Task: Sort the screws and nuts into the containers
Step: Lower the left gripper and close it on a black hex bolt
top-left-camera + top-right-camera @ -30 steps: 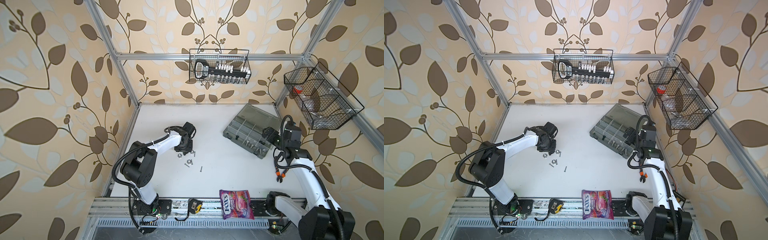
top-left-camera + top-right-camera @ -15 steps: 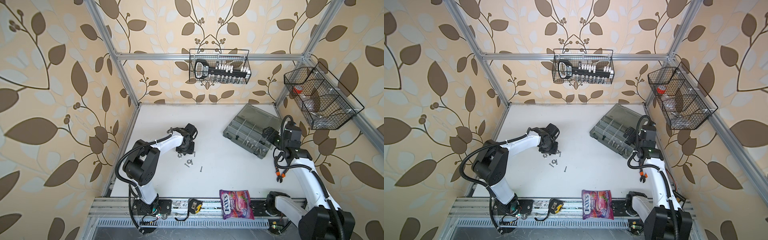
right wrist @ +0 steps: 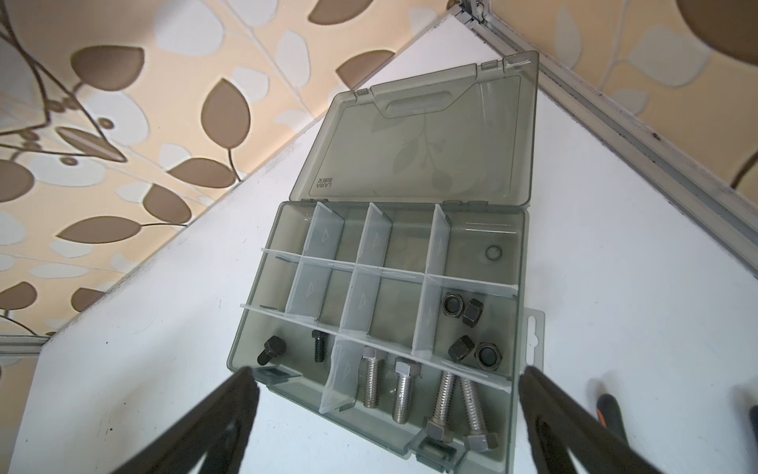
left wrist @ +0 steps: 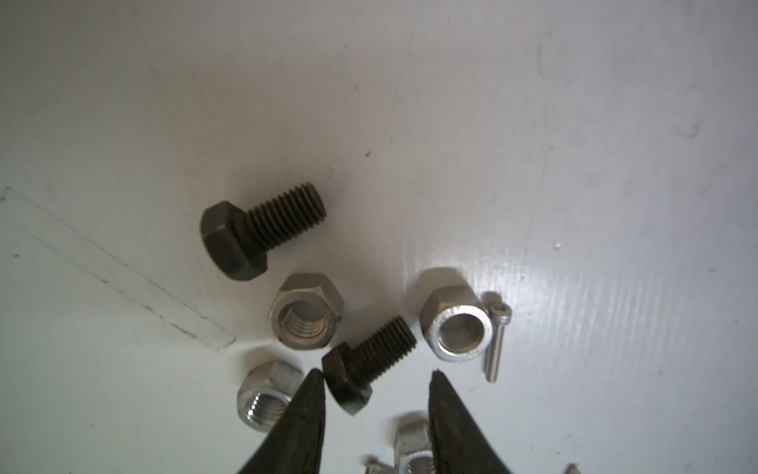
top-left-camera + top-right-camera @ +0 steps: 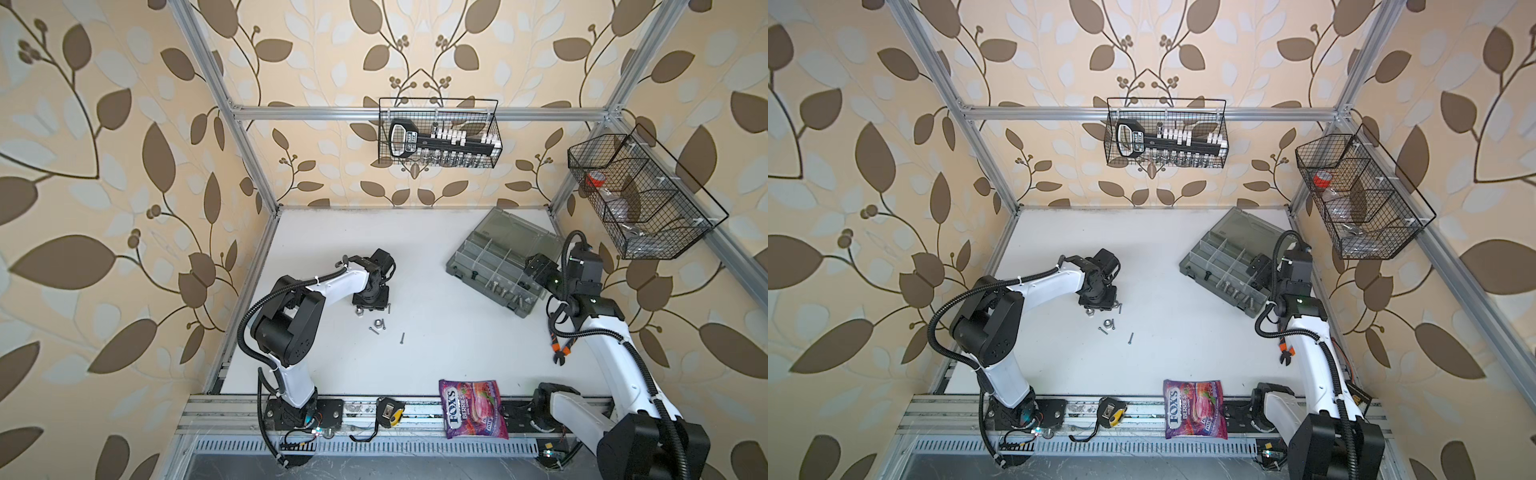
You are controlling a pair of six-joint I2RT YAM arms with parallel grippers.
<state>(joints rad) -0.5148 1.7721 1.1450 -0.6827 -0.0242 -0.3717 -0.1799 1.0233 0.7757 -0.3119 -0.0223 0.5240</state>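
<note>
1. Fingers (image 4: pixel 305 410) of the left gripper (image 4: pixel 376 370) stand apart, straddling the small black screw (image 4: pixel 369 361) at the left wrist view's lower centre, apparently lined up to pinch it, nothing grasped
2. The right gripper (image 3: pixel 387 371) gapes empty facing the organizer box (image 3: pixel 293 232), probably waiting

A white tabletop (image 5: pixel 436 257) carries, left of centre, a loose cluster of black hex-head bolts (image 4: pixel 258 234), shiny silver hexagonal nuts (image 4: pixel 305 312) and thin silver screws (image 4: pixel 496 336). An open grey translucent plastic organizer box (image 5: pixel 513 232) sits far right, orange-handled pliers (image 5: pixel 561 349) near it, a purple candy bag (image 5: pixel 471 409) at the front edge.
</note>
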